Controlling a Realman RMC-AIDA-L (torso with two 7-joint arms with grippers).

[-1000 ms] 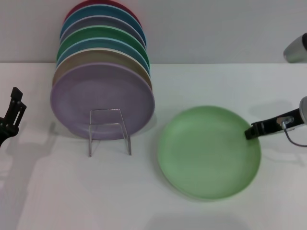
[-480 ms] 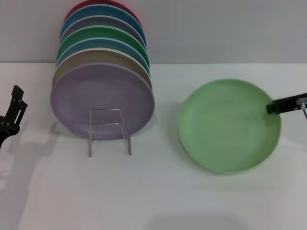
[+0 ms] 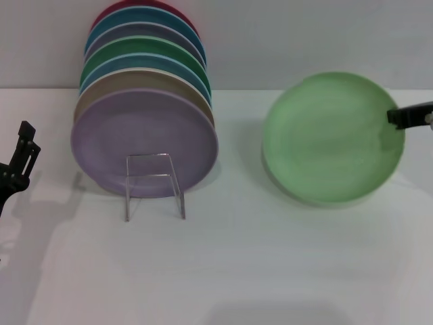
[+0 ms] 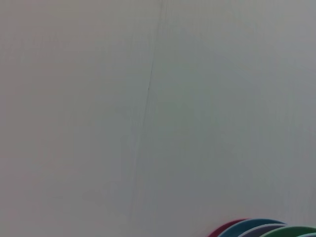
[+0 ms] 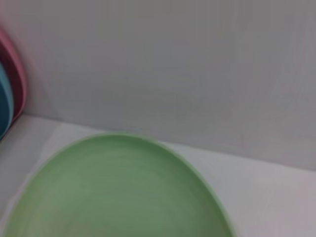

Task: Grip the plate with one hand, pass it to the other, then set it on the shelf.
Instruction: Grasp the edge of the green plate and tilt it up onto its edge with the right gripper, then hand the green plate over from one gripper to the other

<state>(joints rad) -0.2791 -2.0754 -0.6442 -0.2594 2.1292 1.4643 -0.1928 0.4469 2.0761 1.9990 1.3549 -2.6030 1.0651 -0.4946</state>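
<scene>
The pale mint-green plate (image 3: 331,139) hangs off the table at the right, tilted up with its face toward me. My right gripper (image 3: 396,116) is shut on its right rim; only a black finger shows at the picture's edge. The plate also fills the lower part of the right wrist view (image 5: 118,192). The shelf (image 3: 154,177), a small metal wire stand, is on the table at centre left, in front of a lilac plate. My left gripper (image 3: 19,159) is at the far left edge, well away from the plate.
A row of coloured plates leans upright behind the shelf, with the lilac plate (image 3: 145,132) in front and a darker green one (image 3: 145,47) farther back. Their top edges show in the left wrist view (image 4: 266,228). A white wall stands behind the table.
My right gripper has lifted the mint-green plate off the table and carried it up and to the right, tilting it more upright. The left arm has not moved.
</scene>
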